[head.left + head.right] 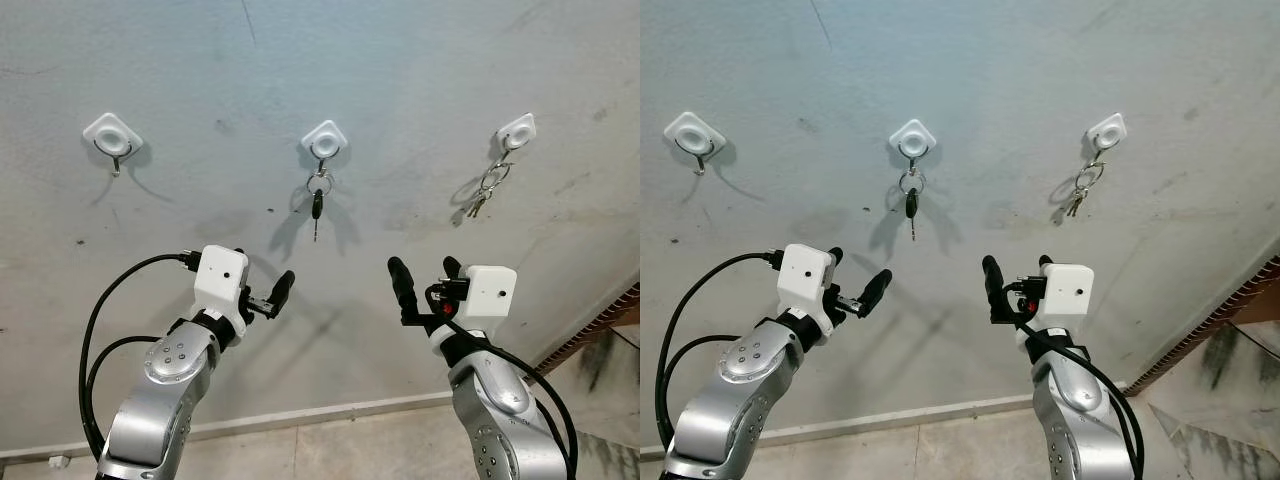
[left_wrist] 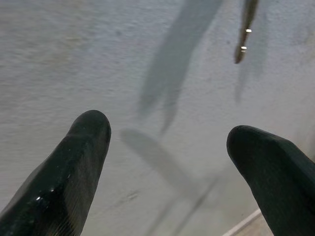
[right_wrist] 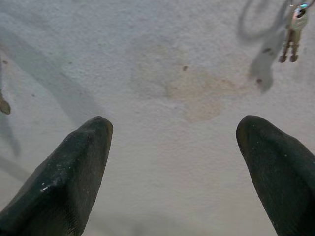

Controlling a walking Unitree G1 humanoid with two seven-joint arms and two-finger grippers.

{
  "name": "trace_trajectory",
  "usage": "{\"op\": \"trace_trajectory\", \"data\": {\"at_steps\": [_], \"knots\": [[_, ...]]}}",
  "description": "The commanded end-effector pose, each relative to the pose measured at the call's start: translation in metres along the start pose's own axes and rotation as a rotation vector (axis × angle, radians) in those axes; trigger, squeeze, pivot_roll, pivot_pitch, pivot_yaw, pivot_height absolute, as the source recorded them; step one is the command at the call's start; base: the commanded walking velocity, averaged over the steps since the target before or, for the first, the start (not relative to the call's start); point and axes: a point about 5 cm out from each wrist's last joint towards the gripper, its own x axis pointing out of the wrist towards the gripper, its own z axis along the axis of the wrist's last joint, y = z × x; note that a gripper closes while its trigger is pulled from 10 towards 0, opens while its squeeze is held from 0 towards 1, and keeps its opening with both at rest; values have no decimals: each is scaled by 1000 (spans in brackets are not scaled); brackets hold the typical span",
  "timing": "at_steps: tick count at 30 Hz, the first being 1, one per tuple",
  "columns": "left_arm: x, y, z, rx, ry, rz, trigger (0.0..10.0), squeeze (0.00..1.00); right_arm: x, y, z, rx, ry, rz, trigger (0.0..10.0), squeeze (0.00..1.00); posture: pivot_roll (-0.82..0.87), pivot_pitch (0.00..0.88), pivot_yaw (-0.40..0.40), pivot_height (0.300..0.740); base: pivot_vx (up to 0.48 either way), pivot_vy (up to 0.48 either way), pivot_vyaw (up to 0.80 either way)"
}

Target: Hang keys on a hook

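Three white hook mounts are fixed in a row on the grey wall (image 1: pixel 420 60), set well apart so that hung items do not overlap. The left hook (image 1: pixel 112 140) carries nothing. Below and to its right, the left gripper (image 1: pixel 262 290) is raised toward the wall with its fingers spread wide and nothing between them; the left wrist view confirms the gap, with only bare wall and the tip of a key beyond it. The middle hook (image 1: pixel 324 142) holds a single black-headed key (image 1: pixel 317 208) by its ring, hanging straight down against the wall, near the left gripper but clear of it. The right gripper (image 1: pixel 426 281) is likewise raised, wide open and empty, standing below the span between the middle and right hooks; its wrist view shows bare wall between the fingers. The right hook (image 1: pixel 516 133) carries a key bunch (image 1: pixel 484 193) on rings, hanging slightly aslant. Judged from this layout, keys already hang on two hooks and neither gripper holds any. The count of keys in the bunch is too small to resolve, the metal prongs are partly masked by rings, and the arms are cut off at the lower edge.
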Motion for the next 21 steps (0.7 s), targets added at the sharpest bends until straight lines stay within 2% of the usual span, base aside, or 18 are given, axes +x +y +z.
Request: {"op": "trace_trajectory", "data": {"at_steps": [1,10,21], "knots": [[0,-3,1,14,3,-8,10000,0,1,-4,0,-1,-2,-17,10000,0,211,33,-56,740,0,0,0],[0,-2,2,12,5,3,10000,0,4,-2,2,9,-8,-13,10000,0,208,38,-59,740,0,0,0],[1,-2,2,9,7,4,10000,0,4,-1,1,18,-9,-13,10000,0,204,42,-55,740,-264,0,0]]}}
